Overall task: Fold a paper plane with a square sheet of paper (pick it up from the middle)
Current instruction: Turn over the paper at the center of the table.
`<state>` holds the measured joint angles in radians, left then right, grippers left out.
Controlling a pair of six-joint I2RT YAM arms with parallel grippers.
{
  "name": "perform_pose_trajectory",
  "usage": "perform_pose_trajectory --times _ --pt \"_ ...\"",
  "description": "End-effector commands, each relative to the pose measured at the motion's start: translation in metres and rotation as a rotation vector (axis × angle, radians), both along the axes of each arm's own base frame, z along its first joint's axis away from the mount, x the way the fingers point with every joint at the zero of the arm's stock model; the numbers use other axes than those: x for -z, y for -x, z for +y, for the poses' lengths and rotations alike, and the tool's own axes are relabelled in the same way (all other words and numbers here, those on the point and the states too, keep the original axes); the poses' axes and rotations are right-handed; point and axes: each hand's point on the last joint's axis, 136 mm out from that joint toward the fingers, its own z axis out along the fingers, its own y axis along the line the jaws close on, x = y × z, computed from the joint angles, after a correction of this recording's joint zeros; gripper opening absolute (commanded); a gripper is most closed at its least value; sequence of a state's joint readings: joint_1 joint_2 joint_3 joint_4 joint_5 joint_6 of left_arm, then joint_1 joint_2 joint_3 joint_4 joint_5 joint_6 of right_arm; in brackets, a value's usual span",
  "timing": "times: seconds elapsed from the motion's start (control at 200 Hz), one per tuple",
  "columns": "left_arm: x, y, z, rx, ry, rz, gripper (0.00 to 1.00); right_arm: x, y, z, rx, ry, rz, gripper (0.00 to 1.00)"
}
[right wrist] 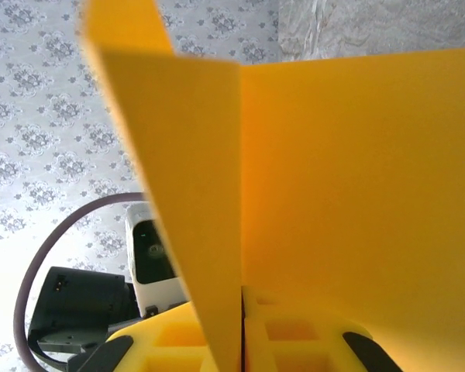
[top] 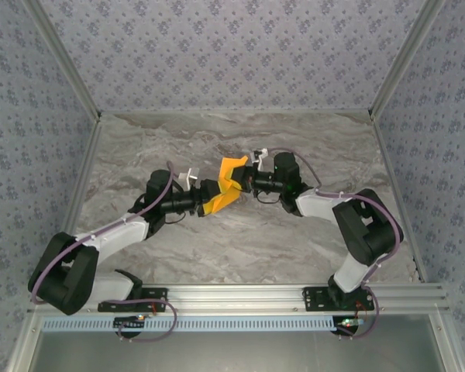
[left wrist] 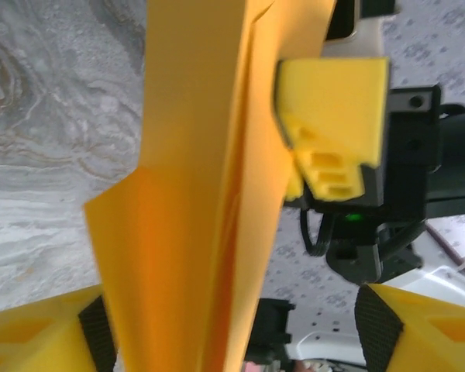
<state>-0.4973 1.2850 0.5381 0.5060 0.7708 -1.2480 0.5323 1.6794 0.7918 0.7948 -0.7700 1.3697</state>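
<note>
Worktop: grey-veined marble pattern.
Walls: papered in blue-grey florets, set at three edges.
Rail: aluminium, fixed along the near edge.

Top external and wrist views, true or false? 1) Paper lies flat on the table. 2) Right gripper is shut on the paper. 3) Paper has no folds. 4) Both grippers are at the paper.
1) False: the paper is held up off the table, between the arms.
2) True: the right gripper is clamped on its edge.
3) False: it is creased, with folded layers overlapping.
4) True: the left gripper, fingers apart, straddles it opposite the right.
</note>
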Motion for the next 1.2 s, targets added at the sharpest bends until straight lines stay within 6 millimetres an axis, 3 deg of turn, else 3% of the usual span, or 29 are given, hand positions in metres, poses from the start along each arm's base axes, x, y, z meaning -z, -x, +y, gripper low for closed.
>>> perform_pose_trajectory --times 0.0,0.2,0.365,0.455,0.56,0.67,0.814,0.979,1.094,1.194 --pt "-0.011 -0.003 -0.002 0.003 0.025 -0.059 0.71 -0.009 0.004 0.01 -0.046 -0.028 -0.013 0.13" --pt "-0.01 -0.006 0.002 -0.025 0.008 -0.077 0.52 -0.003 0.008 0.011 -0.063 -0.017 0.005 0.14" --pt "-0.006 -0.006 0.005 -0.034 -0.039 -0.084 0.28 0.001 0.013 0.015 -0.091 0.005 0.007 0.16" --pt "0.0 -0.005 0.008 -0.036 -0.087 -0.084 0.2 0.007 0.015 0.014 -0.094 0.037 0.013 0.19" --pt "0.012 -0.005 0.018 -0.049 -0.199 -0.092 0.13 0.015 0.014 0.004 -0.069 0.107 0.017 0.28" --pt "0.03 -0.003 0.042 -0.07 -0.429 -0.101 0.06 0.032 0.012 -0.021 0.002 0.274 0.015 0.4" --pt "0.046 -0.002 0.089 -0.115 -0.789 -0.12 0.05 0.043 0.013 -0.059 0.1 0.521 -0.031 0.52" --pt "0.043 -0.001 0.128 -0.125 -1.164 -0.17 0.07 0.046 0.016 -0.092 0.195 0.694 -0.065 0.64" --pt "0.04 -0.007 0.142 -0.143 -1.389 -0.203 0.08 0.047 0.018 -0.108 0.255 0.755 -0.068 0.68" --pt "0.046 -0.012 0.139 -0.142 -1.495 -0.213 0.08 0.051 0.02 -0.12 0.294 0.797 -0.057 0.7"
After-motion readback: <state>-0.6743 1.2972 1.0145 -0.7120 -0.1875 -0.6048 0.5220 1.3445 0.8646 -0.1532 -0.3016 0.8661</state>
